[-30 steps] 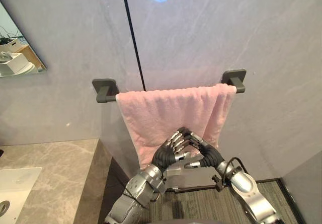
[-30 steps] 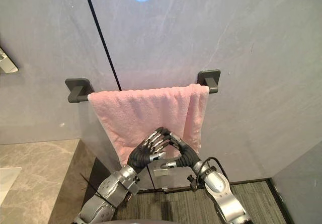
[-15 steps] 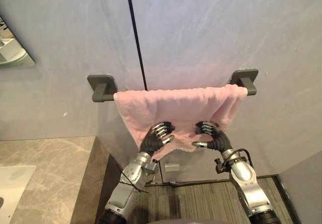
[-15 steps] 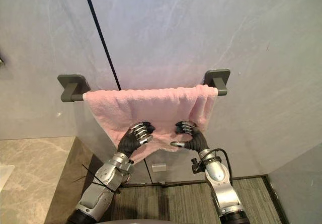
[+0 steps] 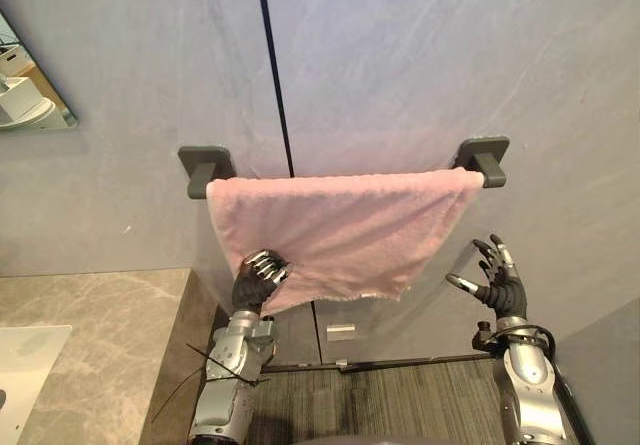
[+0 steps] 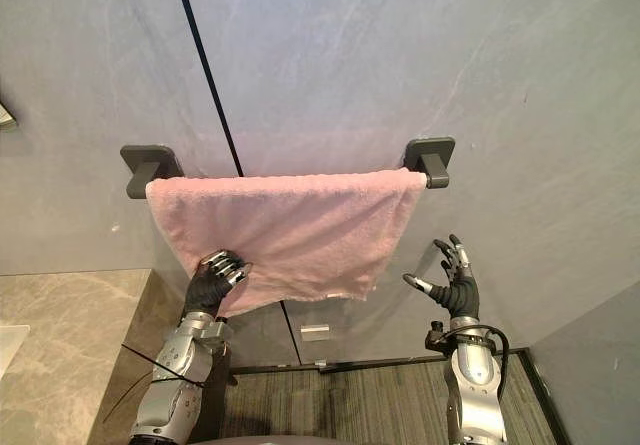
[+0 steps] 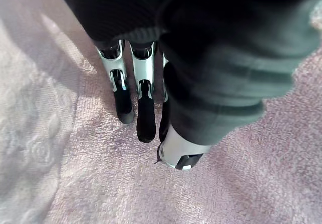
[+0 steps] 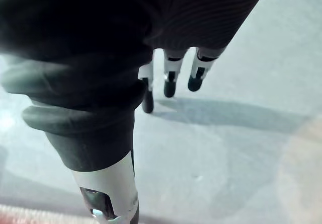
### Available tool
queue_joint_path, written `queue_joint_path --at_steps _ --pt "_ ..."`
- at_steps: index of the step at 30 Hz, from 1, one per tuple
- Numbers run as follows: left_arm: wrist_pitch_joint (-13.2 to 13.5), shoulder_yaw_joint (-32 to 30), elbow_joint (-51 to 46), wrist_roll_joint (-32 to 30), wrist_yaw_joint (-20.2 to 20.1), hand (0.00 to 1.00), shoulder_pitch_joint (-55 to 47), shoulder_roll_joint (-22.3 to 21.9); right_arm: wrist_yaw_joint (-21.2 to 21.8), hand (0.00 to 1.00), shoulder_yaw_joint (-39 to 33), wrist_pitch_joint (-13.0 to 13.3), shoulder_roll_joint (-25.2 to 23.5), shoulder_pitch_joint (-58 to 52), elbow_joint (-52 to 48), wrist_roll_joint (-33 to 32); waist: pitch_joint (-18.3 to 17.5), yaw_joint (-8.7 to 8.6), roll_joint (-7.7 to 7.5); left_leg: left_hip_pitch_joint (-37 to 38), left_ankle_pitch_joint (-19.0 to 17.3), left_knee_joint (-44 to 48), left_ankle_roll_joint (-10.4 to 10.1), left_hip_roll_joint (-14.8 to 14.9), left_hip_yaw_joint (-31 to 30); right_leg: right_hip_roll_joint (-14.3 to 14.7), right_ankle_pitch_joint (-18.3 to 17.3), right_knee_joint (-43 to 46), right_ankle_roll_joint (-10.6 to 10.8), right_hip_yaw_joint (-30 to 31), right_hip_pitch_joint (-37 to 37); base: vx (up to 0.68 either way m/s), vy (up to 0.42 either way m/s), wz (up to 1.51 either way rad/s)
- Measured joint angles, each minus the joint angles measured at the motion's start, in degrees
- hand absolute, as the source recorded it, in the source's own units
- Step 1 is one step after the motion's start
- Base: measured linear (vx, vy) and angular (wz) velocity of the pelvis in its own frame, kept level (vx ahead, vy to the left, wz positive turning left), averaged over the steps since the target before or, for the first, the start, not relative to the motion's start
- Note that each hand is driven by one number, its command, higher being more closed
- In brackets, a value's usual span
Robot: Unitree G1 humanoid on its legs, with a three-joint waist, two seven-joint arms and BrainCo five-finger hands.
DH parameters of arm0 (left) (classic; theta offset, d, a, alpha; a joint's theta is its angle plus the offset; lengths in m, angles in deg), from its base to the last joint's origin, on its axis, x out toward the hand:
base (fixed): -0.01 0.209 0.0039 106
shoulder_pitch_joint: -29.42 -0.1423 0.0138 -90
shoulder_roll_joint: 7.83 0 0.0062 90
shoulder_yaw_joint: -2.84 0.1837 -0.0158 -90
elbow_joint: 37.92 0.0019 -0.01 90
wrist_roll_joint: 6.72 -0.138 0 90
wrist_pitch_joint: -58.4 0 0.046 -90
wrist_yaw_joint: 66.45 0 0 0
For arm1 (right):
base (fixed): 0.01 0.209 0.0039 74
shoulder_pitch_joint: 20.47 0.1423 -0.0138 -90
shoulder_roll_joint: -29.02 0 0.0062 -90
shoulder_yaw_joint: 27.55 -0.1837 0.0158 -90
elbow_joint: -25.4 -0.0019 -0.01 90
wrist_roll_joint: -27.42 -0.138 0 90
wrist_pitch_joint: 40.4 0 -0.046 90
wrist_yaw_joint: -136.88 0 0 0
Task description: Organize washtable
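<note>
Pink terry first: the pink towel (image 5: 340, 235) hangs flat over the dark towel bar (image 5: 482, 155) on the grey wall (image 5: 400, 65). It's spread nearly bracket to bracket, w/ the lower hem a bit slanted, dipping toward the left corner. Our left hand (image 5: 258, 277) is at that lower left corner, fingers open against the cloth w/ the thumb close beside them. In the wrist view the dark fingertips (image 7: 146, 128) sit right on the pile, so we read it as an open hand resting on the cloth, not a pinch. Our right hand (image 5: 497, 280) is near the towel's right edge but apart from it, fingers spread & holding nothing, w/ bare wall past them in its wrist view. Vs a sec ago, both hands were together at the towel's middle & the right side hung doubled in a fold. Half a sec ago they'd parted along the hem; now the fold's gone & the right hand has let go. For the task, imo, the spreading step is about done: the left hand just needs to move away, maybe after a small nudge to level the hem. The marble counter (image 5: 90, 335) & white sink (image 5: 25, 365) sit lower left, well apart from the towel, prob. the next area to tidy.
</note>
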Motion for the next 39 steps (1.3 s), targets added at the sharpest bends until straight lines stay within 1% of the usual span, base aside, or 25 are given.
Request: queue_joint_path --at_steps 2,10,14,15,16,18,21,23,24,27,28,30,33,36,39 --pt "-0.01 -1.07 -0.02 0.0 0.04 0.0 -1.48 -0.8 -0.07 0.0 -0.88 0.03 -1.0 -1.41 0.0 0.0 0.03 0.02 -0.04 -0.18 -0.01 0.0 0.0 0.0 -0.07 0.0 0.0 -0.1 0.0 -0.08 -0.07 0.0 0.0 0.02" --pt "-0.07 -0.98 0.17 0.17 -0.91 0.0 -9.51 -2.64 0.12 0.0 0.06 0.0 -4.23 -8.4 0.46 0.14 0.4 0.33 -0.64 -0.75 -0.07 -0.02 0.01 0.06 -0.22 -0.08 -0.1 -0.16 0.14 -0.27 -0.16 0.0 0.0 0.01" --pt "-0.16 -0.94 4.72 0.78 -2.07 0.0 -10.65 -2.91 0.19 0.0 2.82 -0.06 -4.39 -10.03 2.89 0.14 0.47 0.46 -0.77 -0.68 -0.12 0.07 0.08 0.32 -0.13 -0.63 -0.4 0.32 0.54 -0.34 -0.16 0.0 0.0 0.0" --pt "-0.26 -0.93 7.09 0.77 -2.63 0.0 -10.96 -2.94 0.19 0.0 3.84 -0.11 -4.43 -10.43 4.56 0.15 0.49 0.6 -0.8 -0.7 -0.16 0.07 0.13 0.28 -0.05 -0.74 -0.74 0.89 0.71 -0.37 -0.23 0.0 0.0 0.0" --pt "-0.26 -0.91 8.09 0.71 -2.66 0.0 -11.06 -2.91 0.21 0.0 4.28 -0.12 -4.44 -10.63 5.29 0.18 0.49 0.68 -0.82 -0.63 -0.15 0.07 0.12 0.25 0.0 -0.79 -0.89 1.2 0.63 -0.41 -0.24 0.0 0.0 0.0" --pt "-0.41 -0.9 13.04 0.37 -2.7 0.0 -10.96 -2.47 0.21 0.0 6.07 -0.17 -4.42 -10.67 9.81 0.21 0.29 1.09 -0.89 -0.51 -0.14 0.05 0.11 0.21 0.09 -0.89 -1.21 1.78 0.61 -0.58 -0.29 -0.02 -0.006 0.01" --pt "-0.51 -0.93 18.92 -0.94 -2.61 0.0 -10.74 -2.09 0.25 0.0 7.38 -0.2 -4.35 -10.45 15.02 0.45 0.08 1.78 -0.67 -0.5 -0.12 0.02 0.09 0.23 0.42 -0.9 -1.25 1.92 0.58 -0.54 -0.44 -0.02 -0.009 -0.01" --pt "-0.79 -0.95 25.23 -4.02 -2.43 0.0 -10.44 -1.86 0.24 0.0 8.19 -0.35 -4.15 -9.56 21.38 1.44 -0.19 1.92 -0.42 -0.22 -0.07 -0.16 0.07 0.22 0.4 -0.89 -1.25 1.93 0.57 -0.58 -0.41 0.0 0.0 0.0" --pt "-0.86 -0.93 26.3 -4.51 -2.44 0.0 -10.42 -1.76 0.24 0.0 8.31 -0.38 -4.15 -9.26 22.73 1.44 -0.21 1.92 -0.4 0.09 -0.03 -0.2 0.04 0.22 0.39 -0.89 -1.25 1.93 0.57 -0.59 -0.4 0.0 0.0 0.0" --pt "-1.43 -0.92 32.73 -7.44 -2.22 0.0 -9.9 -1.52 0.24 0.0 8.38 -1.33 -4.02 -7.5 30.83 2.52 -0.27 1.95 -0.33 0.7 0.28 -0.67 -0.14 0.18 0.27 -0.83 -1.25 1.92 0.57 -0.9 -0.28 -0.04 -0.011 0.0" --pt "-1.44 -0.93 32.92 -7.53 -2.19 0.0 -9.85 -1.51 0.24 0.0 8.37 -1.33 -4.02 -7.43 31.11 2.52 -0.28 1.95 -0.33 0.71 0.3 -0.69 -0.14 0.16 0.26 -0.83 -1.24 1.93 0.56 -0.92 -0.28 -0.05 -0.01 0.05" --pt "-1.41 -0.89 36.78 -10.42 -1.12 0.0 -8.22 -0.68 0.18 0.0 8.36 -1.47 -3.96 -6.79 36.46 2.82 -0.33 1.94 -0.37 0.61 0.66 -0.88 -0.11 -0.2 -0.32 -0.77 -1.22 1.92 0.53 -1.41 -0.27 -0.05 -0.012 0.09" --pt "-1.41 -0.86 40.26 -12.25 -0.09 0.0 -6.92 0.05 0.2 0.0 8.43 -1.59 -3.34 -6.15 40.15 4.01 -0.29 1.88 -0.48 0.48 0.99 -1.26 -0.05 -0.35 -0.74 -0.66 -1.13 1.92 0.43 -1.42 -0.5 -0.05 -0.019 0.03" --pt "-1.37 -0.86 42.38 -13.58 0.1 0.0 -5.79 0.25 0.14 0.0 8.5 -1.62 -2.58 -4.77 41.8 4.07 -0.29 1.85 -0.51 0.03 1.36 -2.03 0.09 -0.49 -0.44 -0.62 -0.84 1.91 0.41 -1.04 -1.54 -0.04 -0.007 -0.07" --pt "-1.28 -0.92 45.07 -13.69 1.17 0.0 -3.63 0.83 -0.01 0.0 9.77 -2.5 -1.47 -0.58 45.16 4.17 -0.21 2.18 -0.63 -2.9 1.46 -1.73 0.25 -0.49 1.44 -0.43 0.34 2.14 0.41 1.12 -5.55 -0.04 0.015 -0.33"
